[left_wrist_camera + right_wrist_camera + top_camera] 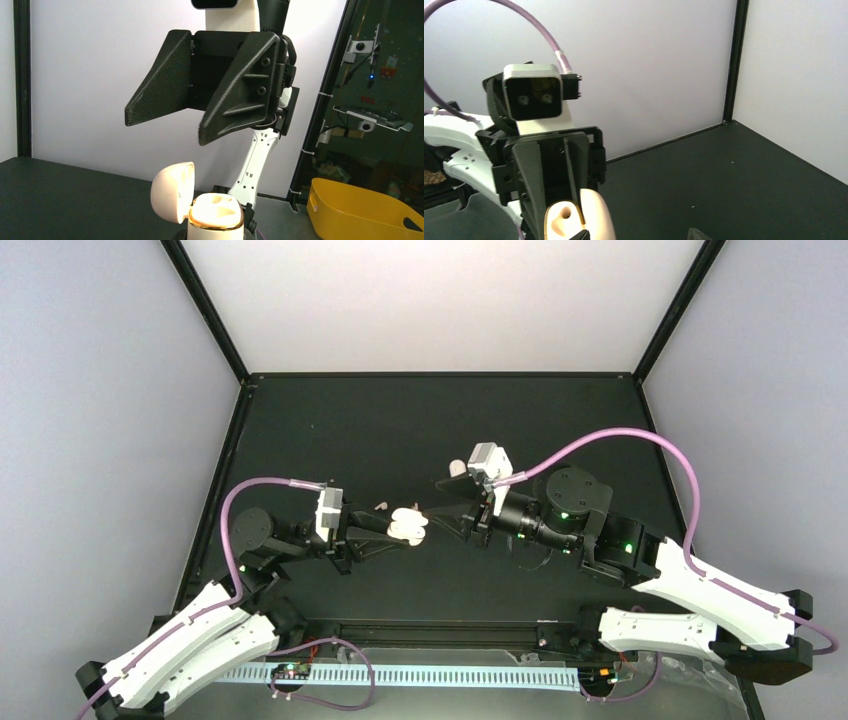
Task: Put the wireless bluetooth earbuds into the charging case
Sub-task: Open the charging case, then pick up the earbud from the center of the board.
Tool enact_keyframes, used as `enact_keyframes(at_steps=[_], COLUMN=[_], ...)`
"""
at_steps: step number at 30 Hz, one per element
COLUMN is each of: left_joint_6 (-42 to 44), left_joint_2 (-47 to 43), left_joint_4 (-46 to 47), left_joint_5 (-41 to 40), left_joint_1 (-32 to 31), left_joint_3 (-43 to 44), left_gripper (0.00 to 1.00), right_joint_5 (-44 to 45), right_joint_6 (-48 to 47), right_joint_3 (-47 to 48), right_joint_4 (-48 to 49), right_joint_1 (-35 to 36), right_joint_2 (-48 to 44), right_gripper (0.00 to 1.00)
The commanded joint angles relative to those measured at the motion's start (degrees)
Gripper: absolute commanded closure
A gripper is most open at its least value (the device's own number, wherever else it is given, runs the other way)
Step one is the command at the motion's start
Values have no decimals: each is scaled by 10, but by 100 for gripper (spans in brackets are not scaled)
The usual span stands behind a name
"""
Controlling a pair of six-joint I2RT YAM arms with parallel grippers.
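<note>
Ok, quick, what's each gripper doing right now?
Left gripper: closed on the open charging case.
Right gripper: open, holding nothing visible.

Overhead; opposed wrist close-ups, charging case (pixel 215 219) between.

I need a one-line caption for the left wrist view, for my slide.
Open white charging case, lid swung left, below the right gripper with jaws apart; yellow bin behind.

I'm getting bright, even light from above: white walls (pixel 440 300) glow, the black worktop (pixel 400 420) reads matte, shadows faint. The charging case (pixel 215 212) is slightly blown out, its gold rim (pixel 215 223) glaring; clutter (pixel 370 115) behind it to the right looks soft.
</note>
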Motion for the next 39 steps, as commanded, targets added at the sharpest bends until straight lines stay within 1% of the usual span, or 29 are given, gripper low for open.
enact_keyframes(at_steps=[1, 5, 8, 12, 17, 21, 23, 24, 25, 27, 30, 33, 39], left_joint_6=[17, 20, 28, 42, 56, 67, 72, 74, 78, 83, 89, 93, 105], left_joint_2=[-23, -47, -69, -100, -122, -138, -142, -144, -145, -148, -154, -159, -165], left_joint_4=[-15, -36, -64, -95, -128, -145, -151, -155, -158, -167, -175, -180, -195], left_joint_5=[-17, -27, -37, -50, -56, -62, -62, -61, -61, -62, -66, -70, -72], left_joint_1=[-2, -2, -2, -2, -2, -2, -2, -2, -2, -2, -1, -2, -2], left_joint_3=[2, 4, 5, 5, 8, 8, 8, 8, 9, 10, 10, 7, 7], left_gripper=[98, 98, 99, 98, 98, 99, 99, 98, 98, 98, 99, 98, 98], right_joint_5=[54, 28, 17, 5, -10, -50, -69, -82, -92, -96, -97, -80, -52], right_joint_6=[38, 133, 178, 203, 224, 224, 223, 224, 224, 221, 219, 216, 214], right_joint_3=[1, -59, -108, -154, -159, -131, -99, -81, -61, -18, 40, 101, 149], right_joint_4=[5, 30, 47, 85, 138, 175, 180, 184, 178, 167, 143, 94, 52], right_joint_1=[-22, -122, -163, -180, -191, -189, -184, -183, -181, -176, -169, -167, -166], right_joint_2=[-14, -29, -18, 37, 166, 282, 353, 371, 408, 454, 513, 570, 630], right_gripper=[49, 49, 49, 50, 55, 58, 59, 59, 59, 61, 62, 63, 63])
